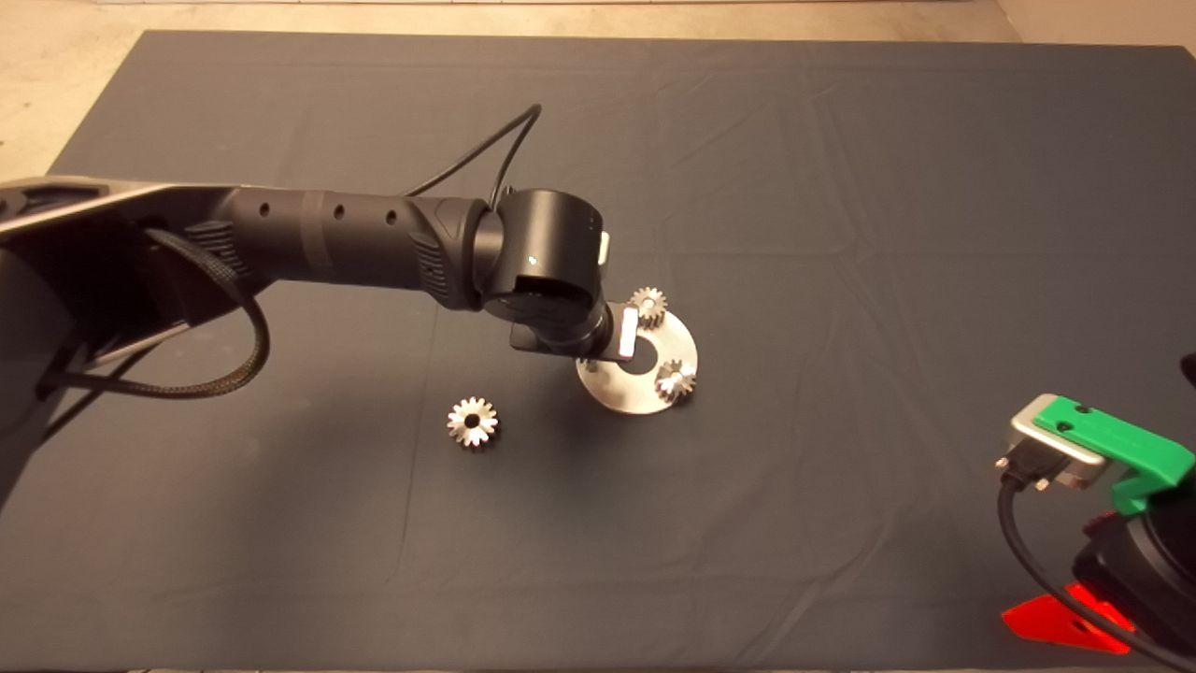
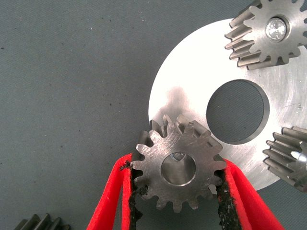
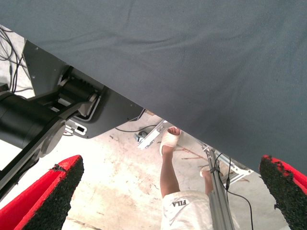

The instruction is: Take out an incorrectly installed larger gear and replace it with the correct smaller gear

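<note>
The larger gear (image 1: 472, 422), bright silver, lies flat on the mat to the left of a round silver plate (image 1: 628, 394); a bit of its rim shows in the left wrist view (image 2: 41, 223). My left gripper (image 2: 176, 194) is shut on the smaller gear (image 2: 178, 167), dull grey, and holds it flat over the plate's (image 2: 192, 86) rim. In the head view the left wrist (image 1: 551, 271) hides that gear and the fingers. My right gripper (image 1: 1065, 622) is parked at the lower right and is open (image 3: 165, 191).
Two other small gears (image 1: 647, 305) (image 1: 676, 379) sit on the plate; they also show in the left wrist view (image 2: 271, 31) (image 2: 290, 158). The plate has a large centre hole (image 2: 237, 111). A person's leg (image 3: 169, 158) shows on the floor beyond the mat.
</note>
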Robot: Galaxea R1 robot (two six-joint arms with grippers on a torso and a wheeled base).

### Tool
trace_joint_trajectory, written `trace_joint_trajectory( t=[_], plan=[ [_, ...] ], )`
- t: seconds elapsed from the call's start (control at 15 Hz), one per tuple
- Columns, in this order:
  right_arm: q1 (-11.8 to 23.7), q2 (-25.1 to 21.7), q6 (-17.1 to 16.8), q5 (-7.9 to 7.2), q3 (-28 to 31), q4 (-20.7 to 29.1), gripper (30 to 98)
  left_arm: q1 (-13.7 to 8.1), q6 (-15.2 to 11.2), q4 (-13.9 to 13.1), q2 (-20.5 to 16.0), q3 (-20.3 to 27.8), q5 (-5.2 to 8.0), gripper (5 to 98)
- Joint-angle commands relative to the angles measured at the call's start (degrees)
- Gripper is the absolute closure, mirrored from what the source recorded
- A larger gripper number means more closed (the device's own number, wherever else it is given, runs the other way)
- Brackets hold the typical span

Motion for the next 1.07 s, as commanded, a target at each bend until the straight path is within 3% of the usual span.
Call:
trace_joint_trajectory(
  t=[0.0, 0.27, 0.47, 1.0],
  plan=[
    [0.7, 0.0, 0.2, -0.68, 0.2, 1.9, 31.7, -0.6, -0.2, 1.2, -0.2, 1.8, 4.39, 72.0],
    [0.7, -0.1, 0.2, -0.68, 0.2, 1.9, 31.7, 0.3, -0.2, 1.4, -0.2, 1.8, 4.39, 72.0],
    [0.7, -0.1, 0.2, -0.68, 0.2, 1.9, 31.7, 1.6, -0.2, 3.0, -0.1, 1.8, 4.39, 72.0],
    [0.7, -0.2, 0.2, -0.68, 0.2, 1.9, 31.7, 1.6, 0.1, 3.6, 0.0, 1.2, 4.39, 72.0]
  ],
)
